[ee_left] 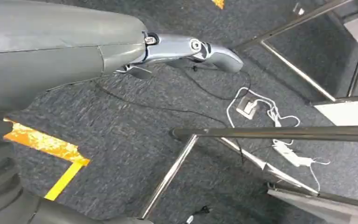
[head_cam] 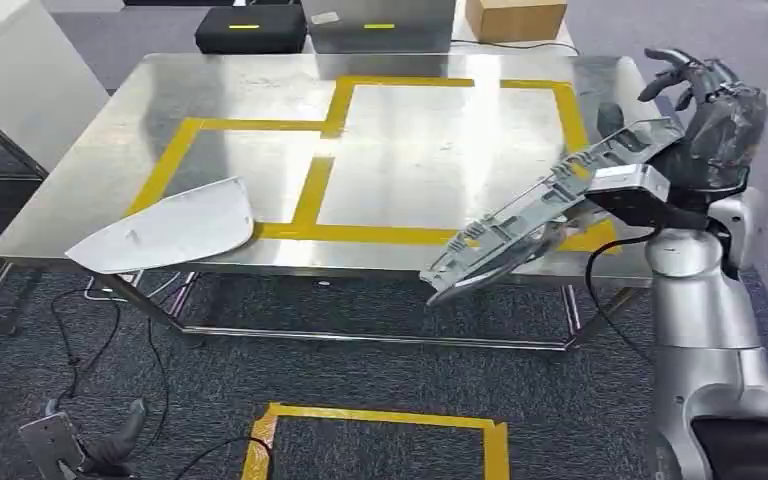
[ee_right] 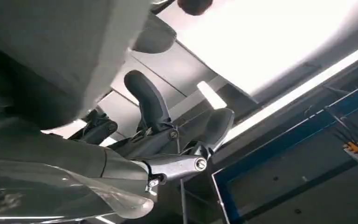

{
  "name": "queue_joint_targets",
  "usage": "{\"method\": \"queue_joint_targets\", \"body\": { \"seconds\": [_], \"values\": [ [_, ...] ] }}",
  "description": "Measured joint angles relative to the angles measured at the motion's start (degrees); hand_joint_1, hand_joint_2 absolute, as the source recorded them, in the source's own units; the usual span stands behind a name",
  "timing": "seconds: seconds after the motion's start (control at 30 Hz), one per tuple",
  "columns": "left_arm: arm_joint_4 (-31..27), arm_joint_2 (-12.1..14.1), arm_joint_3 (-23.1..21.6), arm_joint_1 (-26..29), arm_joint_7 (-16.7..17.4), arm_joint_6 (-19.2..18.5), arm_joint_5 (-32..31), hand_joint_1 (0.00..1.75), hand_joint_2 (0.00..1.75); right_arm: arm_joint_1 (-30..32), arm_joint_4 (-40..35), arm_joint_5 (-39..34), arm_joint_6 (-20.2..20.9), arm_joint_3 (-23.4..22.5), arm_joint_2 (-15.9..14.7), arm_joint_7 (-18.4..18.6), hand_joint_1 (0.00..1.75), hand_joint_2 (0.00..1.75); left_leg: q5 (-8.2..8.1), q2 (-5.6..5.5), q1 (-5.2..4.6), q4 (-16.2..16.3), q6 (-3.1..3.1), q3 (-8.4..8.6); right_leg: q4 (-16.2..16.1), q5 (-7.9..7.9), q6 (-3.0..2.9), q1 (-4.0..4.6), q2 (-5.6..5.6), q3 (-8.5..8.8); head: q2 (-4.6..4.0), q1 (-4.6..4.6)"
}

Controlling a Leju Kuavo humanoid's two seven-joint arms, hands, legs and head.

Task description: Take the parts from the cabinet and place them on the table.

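Two parts are in play. One, a long grey ribbed plastic panel, is held at its upper end by the right hand, fingers spread clear of it, with the hand raised at about three o'clock of the stainless-steel bench. The panel slopes down toward six o'clock, its low end hanging past the near bench edge over the dark carpet, so it is not yet laid down. The other, a smooth white curved plastic shell, lies at about eight o'clock on the bench, overhanging the near left corner beside the yellow tape outline.

By its look the grey panel is light but long, stiff along its length yet thin enough to flex; held at one end it will lever on the hand and may swing. A hold nearer its middle, on a rib and not a thin lip, would likely steady it. Its moulded ribs give grip; the bench top is polished and slick, so it may slide when released.

In the right wrist view the right hand's dark fingers reach into open air, with the ceiling behind them. The left hand hangs low over carpet and cables, holding nothing, its silver-grey fingers stretched out.
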Motion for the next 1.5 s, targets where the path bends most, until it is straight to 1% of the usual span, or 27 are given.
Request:
{"method": "queue_joint_targets", "body": {
  "seconds": [0.03, 0.07, 0.13, 0.17, 0.2, 0.3, 0.37, 0.47, 0.5, 0.53, 0.57, 0.63, 0.67, 0.7, 0.73, 0.8, 0.87, 0.9, 0.97, 1.03, 1.1, 1.17, 1.2, 1.33, 1.37, 1.4, 1.5],
  "values": [
    [0.09, -0.02, -0.09, -0.01, 0.0, 0.0, 0.0, 0.0, 1.75, -0.56, 0.24, 0.02, 0.44, 0.2, 0.13, 0.22, 1.75, 1.75, 0.88, 0.0, 0.01, 0.27, 0.06, -0.5, 0.0, -0.15, -0.05, 0.03, 0.06, 0.21, 0.0, 0.02],
    [0.13, -0.02, -0.2, -0.05, 0.0, -0.02, 0.0, 0.0, 1.75, -1.12, 0.48, 0.04, 0.7, 0.46, 0.28, 0.42, 1.75, 1.75, 3.05, 0.0, 0.01, -1.77, 0.28, 0.18, 0.0, -0.32, -0.02, 0.06, 0.14, 0.47, 0.0, -0.06],
    [0.17, 0.0, -0.35, -0.15, 0.0, -0.09, 0.0, 0.0, 1.75, -2.34, 1.0, 0.11, 1.44, 0.92, 0.65, 0.79, 1.75, 1.75, 8.69, -0.01, -0.11, -10.62, 1.06, 3.66, -0.01, -0.77, 0.09, 0.13, 0.22, 1.14, 0.0, -0.02],
    [0.22, 0.02, -0.37, -0.17, 0.0, -0.11, -0.02, 0.0, 1.75, -3.42, 1.64, 0.15, 2.03, 1.35, 0.96, 1.18, 1.75, 1.75, 10.1, -0.04, -0.36, -14.73, 1.59, 5.13, -0.04, -0.95, 0.24, 0.08, 0.26, 1.26, 0.0, -0.05],
    [0.35, 0.02, -0.42, -0.22, 0.0, -0.15, -0.04, 0.0, 1.75, -4.69, 2.47, 0.22, 2.29, 1.77, 1.07, 1.51, 1.75, 1.75, 9.67, 0.0, -0.57, -15.44, 1.64, 5.71, 0.04, -1.06, 0.53, 0.46, 0.54, 1.08, 0.0, -0.07],
    [0.5, -0.11, -0.75, -0.57, 0.0, -0.22, -0.04, 0.0, 1.75, -7.09, 4.2, 0.5, 3.22, 2.63, 1.47, 2.08, 1.75, 1.75, 8.62, -0.03, -0.74, -16.43, 1.98, 6.07, -0.38, -0.86, 1.4, 0.23, 0.37, 0.74, 0.0, -0.13],
    [0.59, -0.28, -1.01, -0.75, 0.0, -0.26, -0.09, 0.0, 1.75, -8.68, 5.68, 0.68, 3.52, 3.28, 1.92, 2.62, 1.75, 1.75, 8.96, -0.03, -0.13, -17.93, 2.32, 6.97, 0.26, -1.89, 1.89, 0.28, 0.21, 0.11, 0.0, -0.13],
    [0.92, -0.5, -1.44, -1.05, 0.0, -0.48, -0.15, 0.0, 1.75, -11.15, 8.97, 0.28, 4.64, 4.16, 2.17, 3.57, 1.75, 1.75, 8.89, -0.08, -0.1, -18.06, 2.86, 7.13, 12.26, -6.86, 1.77, 0.32, 0.39, -5.98, 0.0, 0.11],
    [1.16, -0.57, -1.64, -1.06, 0.0, -0.55, -0.22, 0.0, 1.75, -11.44, 10.29, 0.18, 4.98, 4.31, 2.3, 3.69, 1.75, 1.75, 8.81, -0.1, -0.09, -18.04, 2.97, 7.17, 15.79, -7.68, 1.89, 0.32, 0.45, -8.15, 0.0, 0.13],
    [1.33, -0.63, -1.82, -1.06, 0.0, -0.55, -0.24, 0.0, 1.75, -11.73, 11.53, 0.07, 5.2, 4.46, 2.49, 3.85, 1.75, 1.75, 8.72, -0.18, -0.06, -18.02, 2.93, 7.29, 17.05, -7.11, 2.04, 0.27, 0.42, -9.33, 0.0, 0.15],
    [1.55, -0.7, -1.99, -1.06, 0.0, -0.55, -0.24, 0.0, 1.75, -12.3, 13.08, 0.04, 5.42, 4.66, 2.78, 3.94, 1.75, 1.75, 8.59, -0.2, -0.02, -18.0, 2.91, 7.48, 15.65, -5.12, 2.25, 0.18, 0.34, -9.21, 0.0, 0.13],
    [1.73, -0.79, -2.3, -1.25, 0.0, -0.61, -0.24, 0.0, 1.75, -14.06, 15.72, 0.2, 5.79, 4.96, 3.52, 4.13, 1.75, 1.75, 8.11, -0.23, 0.07, -17.66, 2.51, 7.81, 6.63, 1.08, 2.51, 0.02, 0.04, -5.8, 0.0, 0.11],
    [1.83, -0.83, -2.4, -1.44, 0.0, -0.61, -0.22, 0.0, 1.75, -15.18, 16.98, 0.33, 5.79, 5.2, 3.8, 4.13, 1.75, 1.75, 7.75, -0.29, 0.03, -17.32, 2.15, 7.75, 2.11, 3.08, 2.63, -0.11, -0.17, -4.21, 0.0, 0.2],
    [2.03, -0.81, -2.45, -1.65, 0.0, -0.61, -0.17, 0.0, 1.75, -16.49, 18.54, 0.35, 5.84, 5.6, 4.05, 4.13, 1.75, 1.75, 7.57, -0.32, -0.41, -16.89, 1.8, 7.39, 1.56, 2.25, 2.55, 0.31, -0.18, -2.93, 0.0, 0.2],
    [2.18, -0.83, -2.62, -1.74, 0.0, -0.61, -0.17, 0.0, 1.75, -17.41, 19.65, 0.46, 6.01, 5.95, 4.55, 4.15, 1.75, 1.75, 7.56, -0.3, -0.31, -16.63, 1.69, 7.14, 0.11, 1.52, 1.89, 0.21, -0.13, -2.51, 0.0, 0.15],
    [2.6, -0.85, -2.95, -1.88, 0.0, -0.74, -0.18, 0.0, 1.75, -18.11, 22.35, 0.98, 6.62, 6.38, 5.51, 4.72, 1.75, 1.75, 7.89, -0.27, -0.24, -16.92, 1.23, 7.14, 0.64, 1.57, 1.32, 0.49, 0.04, -2.72, 0.0, 0.2],
    [2.95, -0.94, -3.38, -2.2, 0.0, -0.72, -0.34, 0.0, 1.75, -20.05, 26.22, 2.24, 7.34, 7.08, 6.72, 5.44, 1.75, 1.75, 7.17, -0.2, -0.21, -16.27, 0.57, 6.76, 0.24, 1.73, 0.61, -0.03, 0.01, -2.45, 0.0, 0.18],
    [3.1, -0.94, -3.67, -2.52, 0.0, -0.72, -0.46, 0.0, 1.75, -21.13, 28.14, 2.43, 7.41, 7.41, 7.48, 5.53, 1.75, 1.75, 6.1, -0.09, -0.18, -14.32, 0.14, 5.95, 0.24, 1.66, 0.23, -0.11, 0.07, -2.39, 0.0, -0.26],
    [3.6, -1.03, -4.04, -3.03, 0.0, -0.7, -0.55, 0.0, 1.75, -22.64, 31.23, 2.82, 7.52, 8.31, 8.63, 5.55, 1.75, 1.75, 2.29, 0.04, 0.2, -5.61, -0.5, 1.73, 0.24, 1.51, -0.12, -0.02, 0.13, -2.24, 0.0, -0.35],
    [4.02, -1.07, -4.24, -3.0, 0.0, -0.68, -0.55, 0.0, 1.75, -23.26, 33.47, 2.82, 7.63, 8.77, 9.29, 5.71, 1.75, 1.75, 0.97, 0.1, 0.29, 0.44, -0.62, -1.53, 0.25, 1.32, -0.3, 0.14, 0.15, -1.94, 0.0, -0.39],
    [4.37, -1.09, -4.46, -3.03, 0.0, -0.66, -0.52, 0.0, 1.75, -23.64, 35.14, 2.82, 7.54, 9.05, 9.96, 5.49, 1.75, 1.75, 4.74, 0.09, 0.25, -3.0, -0.12, -0.42, 0.26, 0.95, -0.28, 0.26, 0.23, -1.38, 0.0, -0.39],
    [4.52, -1.09, -4.68, -3.09, 0.0, -0.59, -0.55, 0.0, 1.75, -24.96, 37.08, 3.78, 7.74, 9.36, 10.84, 6.01, 1.75, 1.75, 10.66, 0.08, -0.07, -13.15, 0.92, 3.66, 0.24, 0.56, -0.14, 0.32, 0.25, -0.75, 0.0, -0.33],
    [4.66, -1.07, -4.79, -3.15, 0.0, -0.55, -0.61, 0.0, 1.75, -25.96, 38.76, 4.62, 7.74, 9.88, 11.37, 6.5, 1.75, 1.75, 10.29, 0.01, -0.36, -15.01, 1.31, 4.77, 0.12, 0.44, -0.09, 0.29, 0.29, -0.66, 0.0, -0.31],
    [5.4, -1.27, -6.01, -4.03, 0.0, -0.15, -0.7, 0.0, 1.75, -29.62, 46.2, 6.92, 6.23, 11.41, 14.9, 8.57, 1.75, 1.75, 9.22, 0.1, -0.65, -17.03, 2.04, 5.72, -0.36, 0.5, 1.28, 0.38, 0.5, -0.84, 0.0, -0.37],
    [5.57, -1.46, -6.34, -4.22, 0.0, -0.07, -0.7, 0.0, 1.75, -30.47, 47.33, 7.3, 6.08, 11.5, 15.57, 9.03, 1.75, 1.75, 9.56, 0.14, 0.01, -18.07, 2.17, 6.24, -0.35, 0.0, 1.55, 0.42, 0.38, -1.15, 0.0, -0.24],
    [5.88, -1.73, -6.67, -4.4, 0.0, -0.02, -0.68, 0.0, 1.75, -31.47, 49.41, 7.72, 5.8, 11.85, 16.71, 9.83, 1.75, 1.75, 9.74, 0.11, -0.08, -18.64, 2.26, 6.56, 0.72, -1.13, 1.39, 0.47, 0.26, -1.77, 0.0, -0.24],
    [7.36, -2.21, -7.54, -4.57, 0.0, 0.15, -0.44, 0.0, 1.75, -33.11, 54.24, 8.57, 5.05, 12.64, 19.24, 12.29, 1.75, 1.75, 9.57, 0.13, -0.09, -18.67, 2.6, 6.98, 13.36, -6.78, 0.76, 0.82, 0.67, -7.44, 0.0, -0.07]
  ]
}}
